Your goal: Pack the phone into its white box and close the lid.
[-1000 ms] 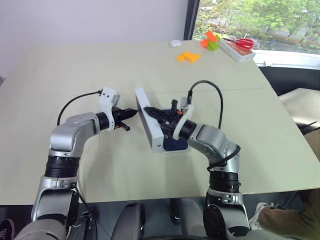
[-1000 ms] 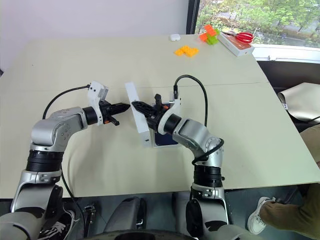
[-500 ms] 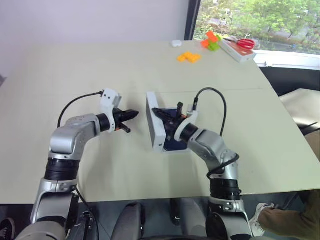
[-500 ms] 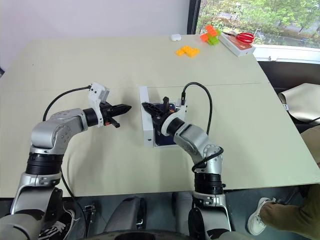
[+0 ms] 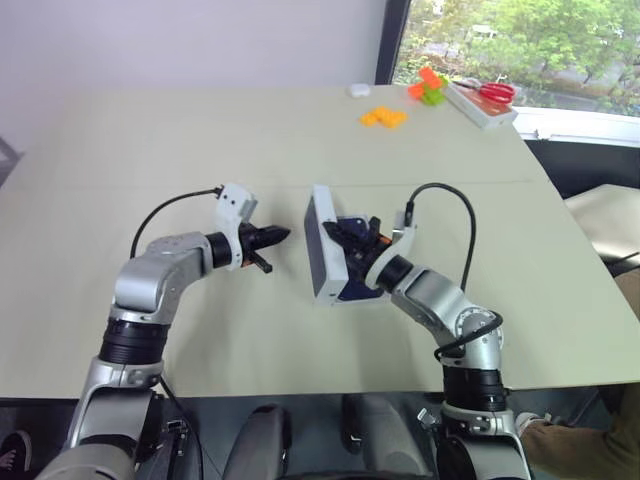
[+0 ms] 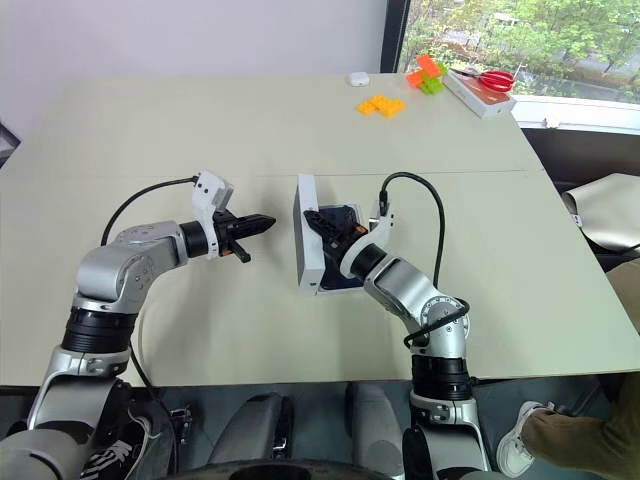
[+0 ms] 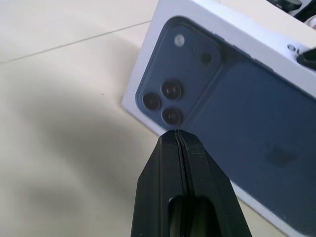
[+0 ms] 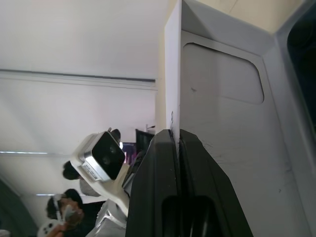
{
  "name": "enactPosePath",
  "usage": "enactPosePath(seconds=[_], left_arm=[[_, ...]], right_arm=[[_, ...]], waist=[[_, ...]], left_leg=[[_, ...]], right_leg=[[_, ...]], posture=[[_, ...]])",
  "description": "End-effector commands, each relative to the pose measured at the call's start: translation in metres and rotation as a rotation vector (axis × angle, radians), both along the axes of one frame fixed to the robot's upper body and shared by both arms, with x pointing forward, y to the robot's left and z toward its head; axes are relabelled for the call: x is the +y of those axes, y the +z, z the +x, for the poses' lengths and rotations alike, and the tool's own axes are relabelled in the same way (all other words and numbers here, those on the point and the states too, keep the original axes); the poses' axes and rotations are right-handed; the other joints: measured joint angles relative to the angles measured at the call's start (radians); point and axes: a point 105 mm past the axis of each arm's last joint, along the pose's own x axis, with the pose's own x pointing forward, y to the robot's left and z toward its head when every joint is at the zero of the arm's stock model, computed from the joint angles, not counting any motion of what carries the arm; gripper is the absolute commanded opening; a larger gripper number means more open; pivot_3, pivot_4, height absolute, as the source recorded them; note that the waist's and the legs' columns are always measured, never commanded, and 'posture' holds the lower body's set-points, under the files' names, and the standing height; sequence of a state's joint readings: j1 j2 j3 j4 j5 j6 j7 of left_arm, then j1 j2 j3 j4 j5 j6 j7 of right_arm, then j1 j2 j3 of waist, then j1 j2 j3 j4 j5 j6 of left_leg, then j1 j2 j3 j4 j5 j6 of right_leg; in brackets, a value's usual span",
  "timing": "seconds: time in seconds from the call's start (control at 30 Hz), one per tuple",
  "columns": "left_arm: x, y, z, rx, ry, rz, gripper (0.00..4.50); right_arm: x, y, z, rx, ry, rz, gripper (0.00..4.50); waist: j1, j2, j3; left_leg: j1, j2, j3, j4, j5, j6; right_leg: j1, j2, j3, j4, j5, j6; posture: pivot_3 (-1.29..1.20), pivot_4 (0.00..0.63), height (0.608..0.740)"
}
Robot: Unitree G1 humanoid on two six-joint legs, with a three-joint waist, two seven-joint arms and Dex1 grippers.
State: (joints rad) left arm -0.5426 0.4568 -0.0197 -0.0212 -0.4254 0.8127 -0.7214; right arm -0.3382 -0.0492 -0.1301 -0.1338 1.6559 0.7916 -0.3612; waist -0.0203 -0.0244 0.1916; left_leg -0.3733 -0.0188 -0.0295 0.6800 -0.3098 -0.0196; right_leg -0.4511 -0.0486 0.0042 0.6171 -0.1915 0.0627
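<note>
White cardboard lid [image 5: 320, 245] with printed dark phone picture, tilted upright over white box [image 5: 352, 293], pinched by right gripper [image 5: 340, 232]; left gripper [image 5: 280, 236] closed, empty, just beside.

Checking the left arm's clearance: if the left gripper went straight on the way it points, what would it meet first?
Probably the lid, standing on edge: the shut left gripper points at its printed face, a gap between them.

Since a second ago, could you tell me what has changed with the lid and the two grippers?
The right gripper, shut on the lid, has swung it from a backward lean to nearly upright on its long edge, closer over the white box and the phone. The left gripper stays shut and empty, pointing at the lid's printed face. The scissors box and orange blocks have not moved.
</note>
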Motion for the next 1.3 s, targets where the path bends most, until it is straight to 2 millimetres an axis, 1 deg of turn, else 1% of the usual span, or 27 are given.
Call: enactPosePath(seconds=[0.03,0.13,0.23,0.33,0.37,0.47,0.5,0.6,0.7,0.77,0.9,0.97,1.03,1.1,1.2,1.3], left_arm=[[-0.006,0.01,-0.004,-0.057,-0.028,-0.001,0.0],[-0.006,0.009,-0.004,-0.056,-0.032,0.003,0.0],[-0.005,0.009,-0.003,-0.058,-0.033,0.012,0.0],[-0.005,0.009,-0.003,-0.056,-0.033,0.008,0.0],[-0.005,0.009,-0.003,-0.056,-0.033,0.009,0.0],[-0.005,0.009,-0.003,-0.058,-0.033,0.011,0.0],[-0.005,0.009,-0.004,-0.058,-0.033,0.011,0.0],[-0.004,0.008,-0.004,-0.054,-0.03,0.009,0.0],[-0.005,0.002,-0.005,-0.043,-0.029,0.011,0.0],[-0.008,-0.004,-0.006,-0.023,-0.028,0.004,0.0],[-0.016,-0.015,-0.013,0.003,-0.041,-0.005,0.0],[-0.022,-0.018,-0.013,0.011,-0.047,-0.02,0.0],[-0.034,-0.027,-0.011,0.036,-0.058,-0.023,0.0],[-0.042,-0.031,-0.013,0.027,-0.082,-0.018,0.0],[-0.04,-0.024,-0.01,0.014,-0.069,-0.046,0.0],[-0.038,-0.014,-0.008,-0.001,-0.063,-0.073,0.0]], right_arm=[[-0.024,0.003,0.002,-0.03,-0.071,-0.03,0.03],[-0.038,0.005,-0.003,-0.07,-0.052,-0.066,0.03],[-0.05,0.001,0.004,-0.061,-0.099,-0.094,0.03],[-0.046,0.002,0.005,-0.052,-0.109,-0.054,0.03],[-0.045,-0.002,0.006,-0.032,-0.114,-0.052,0.03],[-0.042,-0.007,0.004,-0.011,-0.106,-0.035,0.88],[-0.042,-0.006,0.004,-0.017,-0.101,-0.04,1.28],[-0.049,-0.006,0.007,-0.028,-0.122,-0.063,2.88],[-0.056,-0.006,0.011,-0.046,-0.126,-0.119,4.45],[-0.06,-0.003,0.012,-0.068,-0.124,-0.135,4.45],[-0.078,0.006,0.021,-0.131,-0.152,-0.221,4.45],[-0.087,0.013,0.026,-0.145,-0.172,-0.193,4.45],[-0.091,0.019,0.029,-0.176,-0.179,-0.2,4.45],[-0.089,0.027,0.029,-0.194,-0.168,-0.154,4.45],[-0.082,0.034,0.027,-0.249,-0.138,-0.198,4.45],[-0.087,0.039,0.031,-0.307,-0.157,-0.263,4.45]], waist=[[0.006,0.0,0.0],[0.012,0.0,0.0],[0.008,0.0,0.0],[0.007,0.0,0.0],[0.007,0.0,0.0],[0.008,0.0,0.0],[0.008,0.0,0.0],[0.006,0.0,0.0],[0.006,0.0,0.0],[0.005,0.001,0.0],[0.006,0.001,0.001],[0.006,0.001,0.001],[0.009,0.001,0.001],[0.009,0.001,0.001],[0.004,0.001,0.001],[0.005,0.001,0.001]], left_leg=[[0.0,0.0,0.0,0.001,0.0,0.0],[0.0,-0.001,-0.001,0.003,0.0,0.0],[0.001,-0.001,-0.001,0.003,0.0,0.001],[0.001,0.0,-0.001,0.003,-0.001,0.002],[0.001,0.0,-0.001,0.003,-0.001,0.002],[0.002,0.0,-0.001,0.003,-0.001,0.002],[0.002,0.0,-0.001,0.003,-0.001,0.002],[0.001,0.0,-0.001,0.003,-0.001,0.002],[0.001,0.0,-0.001,0.003,-0.001,0.002],[0.001,0.0,-0.001,0.003,-0.001,0.002],[0.002,0.0,0.0,0.003,-0.001,0.003],[0.001,0.0,0.0,0.003,-0.001,0.003],[0.001,0.0,0.0,0.003,-0.001,0.003],[0.001,0.0,0.0,0.003,-0.001,0.003],[0.001,0.0,0.0,0.003,-0.002,0.003],[0.001,0.0,0.0,0.003,-0.002,0.004]], right_leg=[[0.001,0.0,0.0,0.0,0.0,0.0],[0.003,0.0,-0.001,-0.001,0.001,0.001],[0.005,0.0,-0.001,-0.003,0.001,0.002],[0.005,0.0,-0.001,-0.003,0.001,0.002],[0.005,0.0,-0.001,-0.003,0.001,0.002],[0.005,0.001,-0.001,-0.003,0.001,0.002],[0.005,0.0,-0.001,-0.003,0.001,0.002],[0.005,0.0,-0.001,-0.003,0.001,0.002],[0.005,0.0,-0.001,-0.003,0.001,0.002],[0.005,0.0,-0.001,-0.003,0.001,0.002],[0.005,0.0,-0.001,-0.003,0.001,0.002],[0.005,0.0,-0.001,-0.003,0.001,0.002],[0.005,0.0,-0.001,-0.003,0.001,0.002],[0.005,0.001,-0.001,-0.003,0.001,0.002],[0.005,0.001,-0.001,-0.003,0.001,0.002],[0.005,0.001,-0.001,-0.003,0.001,0.002]], posture=[[0.0,0.15,0.74],[0.0,0.15,0.74],[0.0,0.15,0.74],[0.0,0.15,0.74],[0.0,0.15,0.74],[0.0,0.15,0.74],[0.0,0.15,0.74],[0.0,0.15,0.74],[0.0,0.15,0.74],[0.0,0.15,0.74],[0.0,0.15,0.74],[0.0,0.15,0.74],[0.0,0.15,0.74],[0.0,0.15,0.74],[0.0,0.15,0.74],[0.0,0.15,0.74]])
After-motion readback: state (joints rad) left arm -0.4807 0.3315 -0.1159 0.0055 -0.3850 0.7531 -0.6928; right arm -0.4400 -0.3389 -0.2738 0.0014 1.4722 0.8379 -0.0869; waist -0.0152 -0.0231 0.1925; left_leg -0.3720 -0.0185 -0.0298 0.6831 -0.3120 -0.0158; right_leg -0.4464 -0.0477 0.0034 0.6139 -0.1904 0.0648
